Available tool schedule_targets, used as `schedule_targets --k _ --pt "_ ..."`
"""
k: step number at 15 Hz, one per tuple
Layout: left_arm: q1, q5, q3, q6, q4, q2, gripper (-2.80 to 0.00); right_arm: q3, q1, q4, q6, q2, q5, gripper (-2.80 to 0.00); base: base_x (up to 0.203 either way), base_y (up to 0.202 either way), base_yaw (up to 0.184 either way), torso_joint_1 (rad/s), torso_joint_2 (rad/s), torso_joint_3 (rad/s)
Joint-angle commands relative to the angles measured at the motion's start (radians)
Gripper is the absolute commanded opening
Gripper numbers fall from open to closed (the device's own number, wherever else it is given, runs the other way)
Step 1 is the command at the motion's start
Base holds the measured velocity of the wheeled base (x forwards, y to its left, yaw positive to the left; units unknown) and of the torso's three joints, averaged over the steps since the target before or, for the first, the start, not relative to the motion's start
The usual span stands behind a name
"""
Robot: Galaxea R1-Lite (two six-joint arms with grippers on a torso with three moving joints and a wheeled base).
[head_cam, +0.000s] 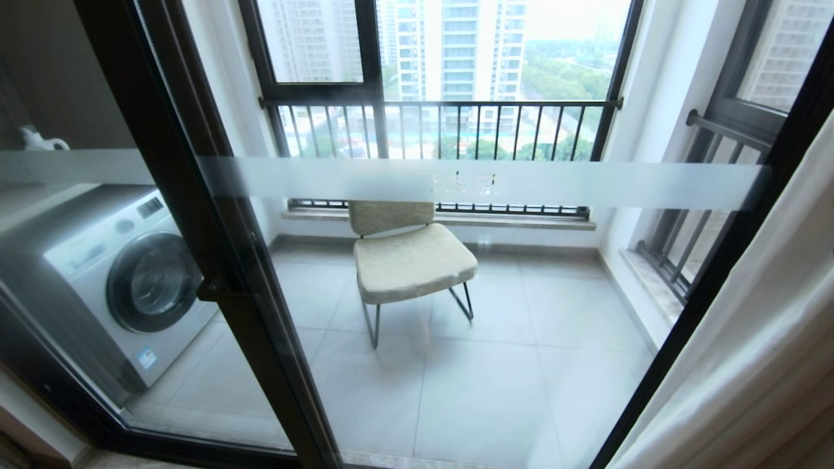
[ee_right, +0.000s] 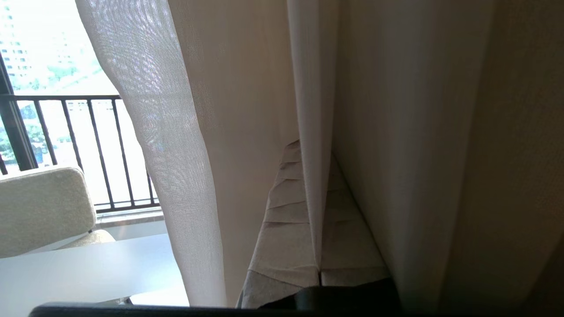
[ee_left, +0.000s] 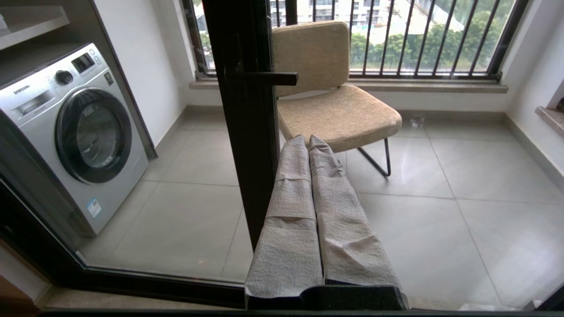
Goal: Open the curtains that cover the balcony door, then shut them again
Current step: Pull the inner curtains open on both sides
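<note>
The balcony door stands uncovered, its frosted band running across the glass. The curtains hang bunched at the right edge of the head view. In the right wrist view, my right gripper is shut on a pale fold of curtain that runs down between its cloth-wrapped fingers. The see-through sheer hangs on one side of it and the thick beige drape on the other. My left gripper is shut and holds nothing, its tips close to the door's black upright. Neither gripper shows in the head view.
Behind the glass are a beige chair on a tiled floor, a washing machine at the left, and a barred window at the back. A black handle sticks out from the door's upright.
</note>
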Motion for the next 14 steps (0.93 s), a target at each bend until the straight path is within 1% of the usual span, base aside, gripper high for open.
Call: schedule_targets --k 1,8,9,14 --pt "0.0 0.0 0.0 0.0 -0.001 0.0 -2.8 0.0 0.0 -0.004 -0.001 0.002 -0.001 -2.8 0.0 -0.19 0.002 0.002 0.0 0.001" --pt "0.0 0.001 0.0 0.002 -0.001 0.0 -2.8 0.002 0.0 -0.004 -0.001 0.002 -0.001 -2.8 0.0 -0.184 0.002 0.002 0.0 0.003" --pt "0.0 0.002 0.0 0.002 -0.001 0.0 -2.8 0.002 0.0 -0.004 -0.001 0.001 -0.001 -2.8 0.0 -0.096 -0.002 0.003 0.0 0.003" --pt "0.0 0.003 0.0 0.002 -0.001 0.0 -2.8 -0.005 0.0 -0.003 -0.001 -0.001 -0.001 -2.8 0.0 0.0 0.0 0.0 0.0 0.0"
